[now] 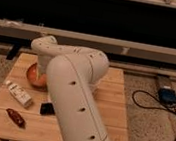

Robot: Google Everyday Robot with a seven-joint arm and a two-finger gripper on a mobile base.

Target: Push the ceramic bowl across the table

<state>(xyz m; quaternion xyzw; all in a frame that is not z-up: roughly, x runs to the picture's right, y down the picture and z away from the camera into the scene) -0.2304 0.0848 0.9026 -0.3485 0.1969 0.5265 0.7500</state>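
Observation:
The ceramic bowl (33,76) is orange-red and sits on the left half of the wooden slatted table (112,97), partly hidden behind my arm. My white arm (72,93) reaches from the front right across the table and bends down over the bowl. The gripper (41,75) is at the bowl's right side, mostly hidden by the arm's elbow and wrist.
A white bottle (18,94) lies left of the arm. A small black object (47,109) lies beside it. A reddish-brown item (15,118) lies at the front left. Black cables and a blue box (167,95) are on the floor to the right.

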